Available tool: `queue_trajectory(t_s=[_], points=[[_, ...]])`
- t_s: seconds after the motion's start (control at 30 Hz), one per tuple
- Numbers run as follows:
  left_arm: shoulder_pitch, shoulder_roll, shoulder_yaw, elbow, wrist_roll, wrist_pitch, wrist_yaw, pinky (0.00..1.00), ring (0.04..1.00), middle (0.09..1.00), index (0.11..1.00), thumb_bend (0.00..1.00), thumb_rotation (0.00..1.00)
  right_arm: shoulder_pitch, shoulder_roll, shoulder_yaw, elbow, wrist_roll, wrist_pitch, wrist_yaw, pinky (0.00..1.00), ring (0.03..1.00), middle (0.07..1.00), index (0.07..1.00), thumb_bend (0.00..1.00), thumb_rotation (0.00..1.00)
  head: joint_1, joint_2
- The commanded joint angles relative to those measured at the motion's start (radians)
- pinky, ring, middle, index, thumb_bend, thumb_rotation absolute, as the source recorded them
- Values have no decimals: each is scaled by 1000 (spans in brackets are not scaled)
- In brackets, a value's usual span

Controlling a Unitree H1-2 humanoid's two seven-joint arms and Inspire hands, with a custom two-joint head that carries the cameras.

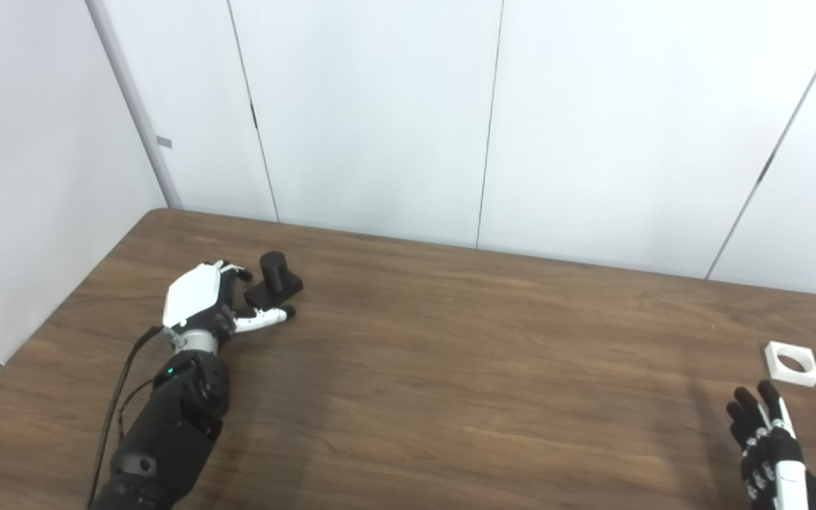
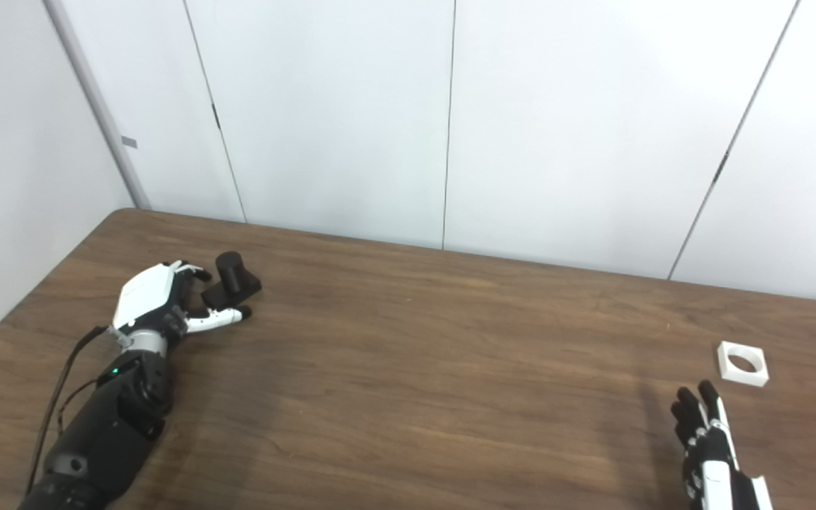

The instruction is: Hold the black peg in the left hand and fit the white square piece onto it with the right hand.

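White-walled wooden table: left hand spread beside black peg, empty.

Wooden table, white panelled walls

The worktop looks like dark wood-grain laminate, smooth with a faint sheen. The black peg seems matt plastic; the white square piece is matt white plastic too.
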Motion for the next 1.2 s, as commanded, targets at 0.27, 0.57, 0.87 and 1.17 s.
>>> queue_trajectory(t_s=[0.27,0.57,0.87,1.17], points=[[-46,33,-9,-1,-24,-21,4,1000,974,915,755,860,393,62,21,4,55,3,-3,-5,989,958,952,1000,472,1000,-2,2],[-54,37,-23,18,-38,-42,18,1000,950,871,646,815,337,63,21,5,52,5,-2,-3,978,954,949,1000,460,1000,-5,7],[-49,40,-13,50,-87,-167,59,1000,859,747,485,519,52,65,24,5,50,-2,1,-8,989,951,945,1000,469,1000,-8,8],[-52,53,-24,62,-101,-181,36,1000,856,743,487,513,47,64,27,5,49,4,4,-8,990,960,948,1000,462,1000,-14,13]])
